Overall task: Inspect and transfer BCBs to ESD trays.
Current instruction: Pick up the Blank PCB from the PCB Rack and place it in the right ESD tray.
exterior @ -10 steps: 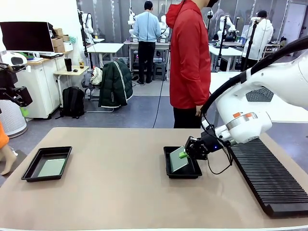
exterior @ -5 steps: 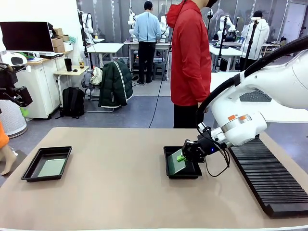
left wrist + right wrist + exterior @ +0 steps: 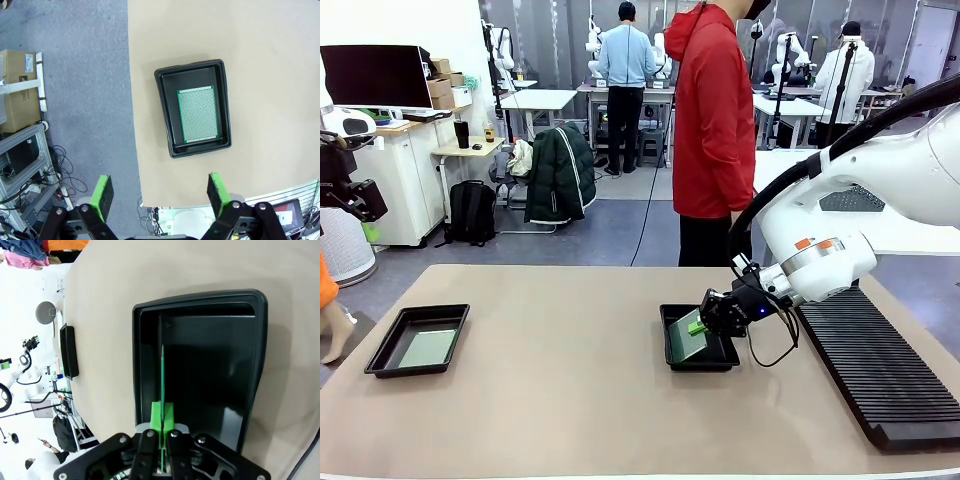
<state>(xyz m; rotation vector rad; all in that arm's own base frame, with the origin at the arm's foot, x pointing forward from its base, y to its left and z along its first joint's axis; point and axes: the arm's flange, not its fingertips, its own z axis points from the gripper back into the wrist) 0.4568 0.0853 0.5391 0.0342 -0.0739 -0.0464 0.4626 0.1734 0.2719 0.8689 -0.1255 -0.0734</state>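
My right gripper (image 3: 162,432) pinches a thin green board (image 3: 690,335) edge-on, tilted lengthwise into the glossy black tray (image 3: 672,357); my left gripper (image 3: 159,192) gapes empty.

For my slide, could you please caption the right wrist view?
Right gripper pinching a BCB edge-on over a black ESD tray.

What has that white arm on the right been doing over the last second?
The right arm's fingers lowered the green board slightly within the near tray, still pinching its edge; it is tilted, not yet flat. The far-left tray with its board stayed put.
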